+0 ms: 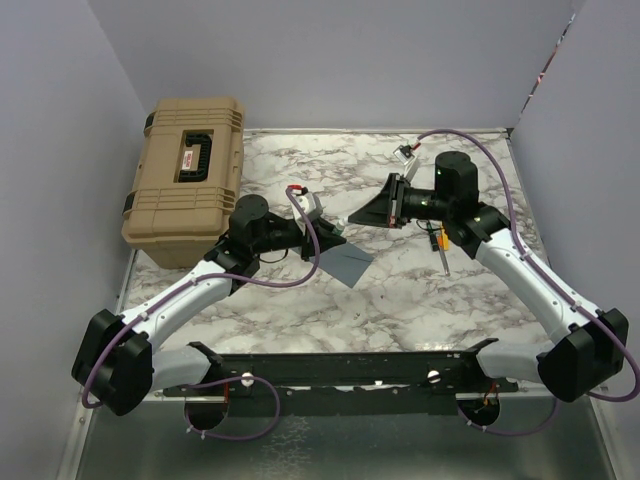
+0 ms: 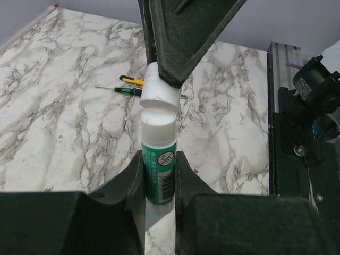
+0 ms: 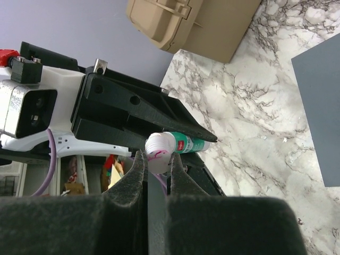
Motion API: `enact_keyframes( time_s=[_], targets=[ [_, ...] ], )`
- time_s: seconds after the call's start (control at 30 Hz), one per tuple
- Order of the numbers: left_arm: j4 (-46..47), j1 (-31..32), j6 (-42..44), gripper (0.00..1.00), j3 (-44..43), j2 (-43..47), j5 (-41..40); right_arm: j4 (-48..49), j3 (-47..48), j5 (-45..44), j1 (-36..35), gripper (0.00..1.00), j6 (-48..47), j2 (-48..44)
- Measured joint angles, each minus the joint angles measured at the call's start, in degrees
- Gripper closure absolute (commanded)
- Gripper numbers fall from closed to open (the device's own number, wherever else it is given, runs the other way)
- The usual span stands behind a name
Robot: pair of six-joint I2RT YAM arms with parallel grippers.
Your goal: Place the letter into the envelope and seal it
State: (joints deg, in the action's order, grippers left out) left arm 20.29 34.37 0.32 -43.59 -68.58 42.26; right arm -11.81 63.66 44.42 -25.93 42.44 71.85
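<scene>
left pincer (image 2: 159, 172): closed on the glue stick (image 2: 159, 159), clamped round the green-label barrel
right pincer (image 3: 158, 162): closed on the white cap (image 3: 159, 147), pinched near its end
cap vs stick: cap mouth right at the stick's tip, a bit tilted; just apart, not seated; going on or coming off, cannot tell
stick axis: about 8-to-2 in top view, left pincer on the 8 end, right on the 2 end, both raised off the tabletop (image 1: 420, 290)
envelope (image 1: 349, 264): flat on the tabletop at 6 o'clock from where the pincers meet, just below them; left pincer nearer
envelope axis: lies skewed, a corner toward the arms, long side looks about 10-to-4, rough read
envelope look: plain slate blue-grey, smooth, thin line across the middle, likely a fold or flap edge; flap up or down, cannot tell
letter: not seen in any view; likely inside already, judgement only
step: glue handling for the seal, task looks late
next: stick tip has to swing down toward 6 onto the flap edge, left arm has the short path
risk: cap slipping, thin paper sliding under the stick
other: tan hard case (image 1: 185, 180) at 10 o'clock, screwdrivers (image 2: 130, 90) at 4 o'clock of the right pincer
</scene>
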Motion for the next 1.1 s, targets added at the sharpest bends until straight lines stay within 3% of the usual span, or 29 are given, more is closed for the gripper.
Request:
enact_keyframes(
  time_s=[0.27, 1.1],
  targets=[
    [-2.29, -0.02, 0.00, 1.00, -1.46, -0.72, 0.87, 0.33, 0.04, 1.57, -0.20, 1.00, -0.33, 1.25],
    [-28.46, -0.11, 12.41, 1.00, -15.91, -4.96, -0.50, -9.75, 8.20, 1.14, 0.07, 1.00, -5.42, 5.90]
  ],
)
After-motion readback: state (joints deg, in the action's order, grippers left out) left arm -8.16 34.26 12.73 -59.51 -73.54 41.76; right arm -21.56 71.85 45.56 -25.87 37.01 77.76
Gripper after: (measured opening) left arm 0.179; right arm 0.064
